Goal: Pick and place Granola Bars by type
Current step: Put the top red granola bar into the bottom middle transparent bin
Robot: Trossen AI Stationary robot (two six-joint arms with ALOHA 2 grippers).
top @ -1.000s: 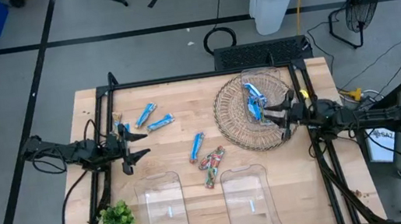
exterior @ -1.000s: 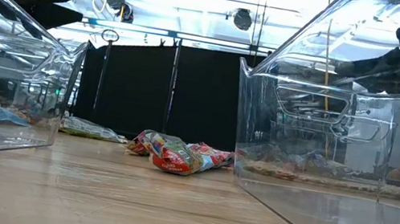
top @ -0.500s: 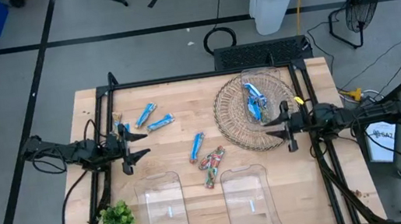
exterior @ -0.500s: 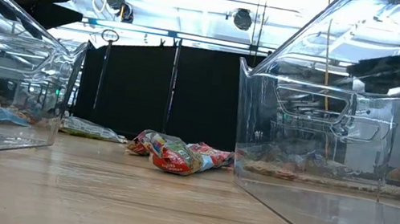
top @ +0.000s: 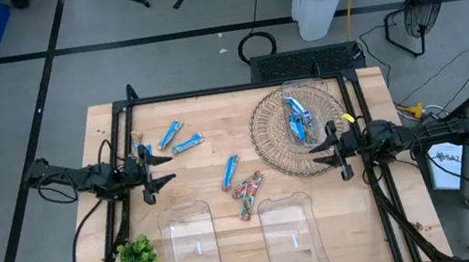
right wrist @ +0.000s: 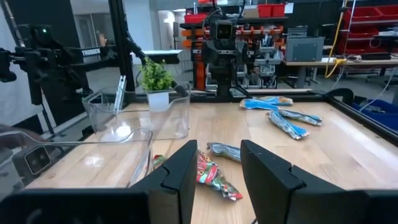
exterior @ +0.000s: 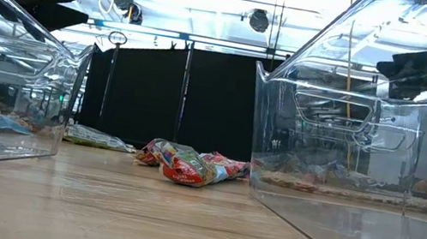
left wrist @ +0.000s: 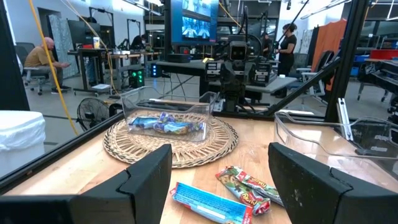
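Right gripper (top: pixel 330 150) hovers open and empty at the woven tray's (top: pixel 273 144) right edge. Left gripper (top: pixel 159 171), open and empty, waits at frame left near blue granola bars (top: pixel 179 139).

your left gripper (top: pixel 165 170) hangs at table's left side, fingers spread wide, empty. your right gripper (top: pixel 324 151) sits at table's right side, fingers parted, empty, both arms stretched inward.

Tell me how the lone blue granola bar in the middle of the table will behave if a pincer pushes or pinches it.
The blue granola bar lies flat and slim on the wooden table, so it should slide rather than roll. Its wrapper looks glossy and crinkled in the left wrist view, so it is probably slippery and gives a little. It looks light and may skid before a pincer closes.
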